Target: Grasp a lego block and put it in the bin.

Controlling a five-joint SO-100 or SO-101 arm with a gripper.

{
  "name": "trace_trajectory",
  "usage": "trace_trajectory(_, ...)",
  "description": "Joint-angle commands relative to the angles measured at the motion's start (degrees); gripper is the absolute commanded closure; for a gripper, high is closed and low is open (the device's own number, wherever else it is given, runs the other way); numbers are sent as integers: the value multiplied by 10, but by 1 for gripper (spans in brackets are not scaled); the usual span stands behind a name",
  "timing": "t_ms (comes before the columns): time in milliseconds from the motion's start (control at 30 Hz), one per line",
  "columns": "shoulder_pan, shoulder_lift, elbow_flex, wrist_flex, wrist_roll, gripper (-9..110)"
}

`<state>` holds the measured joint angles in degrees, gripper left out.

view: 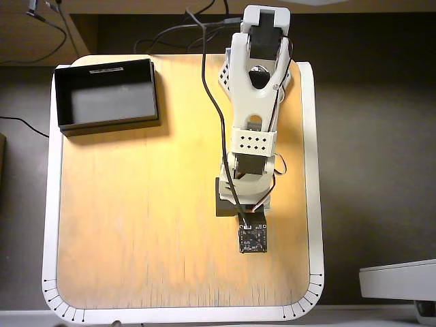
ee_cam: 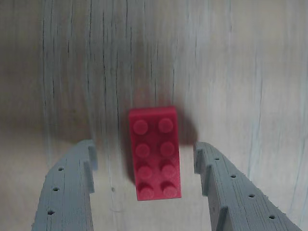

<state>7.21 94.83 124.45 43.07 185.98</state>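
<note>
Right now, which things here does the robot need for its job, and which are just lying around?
Needed:
- lego block, between the open hand
- bin, at the table corner

Just around:
- cables behind the table
- grey device off the table

I see wooden table (view: 136, 225) with white rim | bin (view: 107, 121) sits at its top-left corner in overhead view | lego block (ee_cam: 155, 153) lies flat on the wood, studs up

The lego block (ee_cam: 155, 152) was bright red with two rows of studs, the gripper (ee_cam: 147, 185) fingers grey, the bin (view: 107, 95) black, the table (view: 150, 204) pale streaked wood
</note>
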Motion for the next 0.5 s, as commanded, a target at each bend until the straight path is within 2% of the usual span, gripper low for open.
trace_trajectory(0, 11, 2, -76, -13, -9, 84)
trace_trajectory(467, 11, -9, -76, -13, -23, 101)
